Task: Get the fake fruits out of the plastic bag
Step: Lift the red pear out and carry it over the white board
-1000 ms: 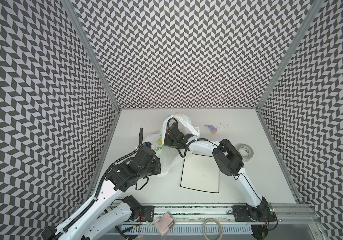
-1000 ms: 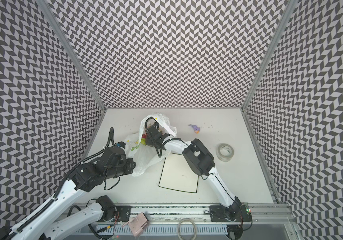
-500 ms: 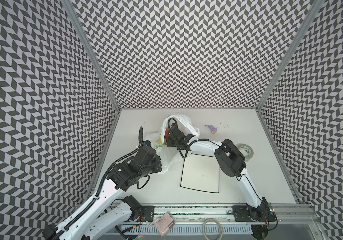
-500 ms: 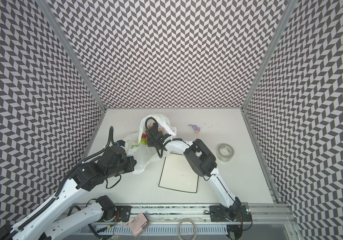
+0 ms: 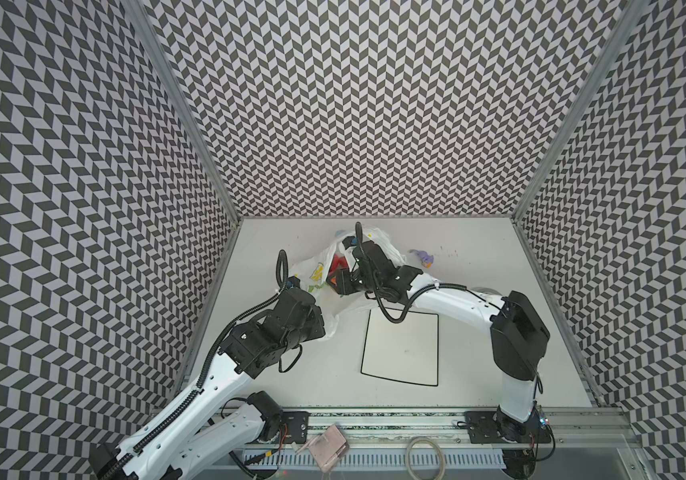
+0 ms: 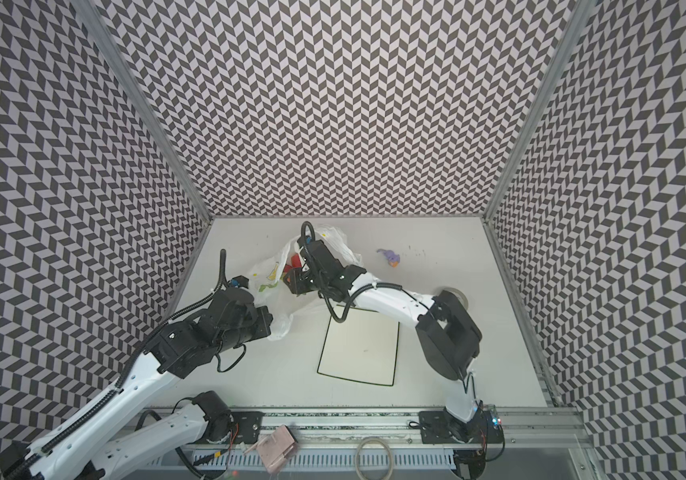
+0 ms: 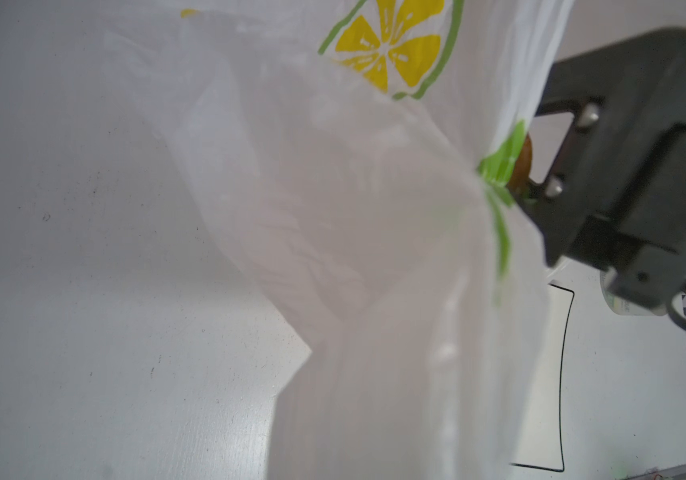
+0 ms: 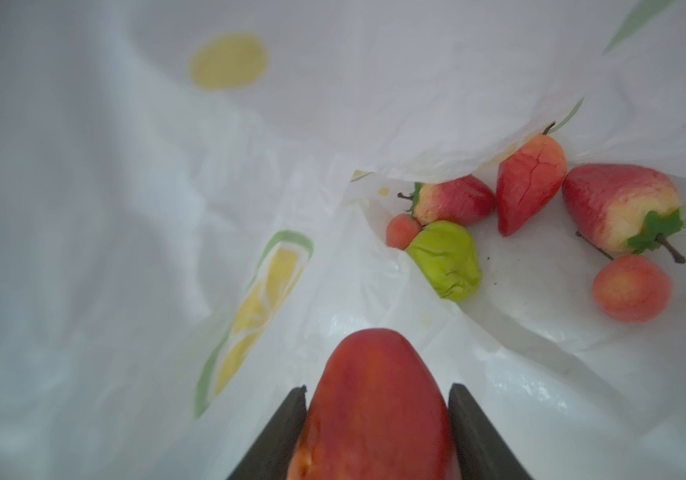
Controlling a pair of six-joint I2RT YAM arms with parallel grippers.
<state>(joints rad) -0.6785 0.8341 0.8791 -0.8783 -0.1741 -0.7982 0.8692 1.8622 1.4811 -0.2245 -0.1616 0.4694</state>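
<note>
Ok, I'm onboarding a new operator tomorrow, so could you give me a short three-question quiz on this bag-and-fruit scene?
1. True or false: the white square plate holds no fruit.
2. What does the right hand grip inside the plastic bag? A) green pear B) red strawberry C) purple toy figure
3. In the right wrist view, how many fake fruits lie loose in the bag, not counting the gripped one?

Key: 1 true; 2 B; 3 six.
</note>
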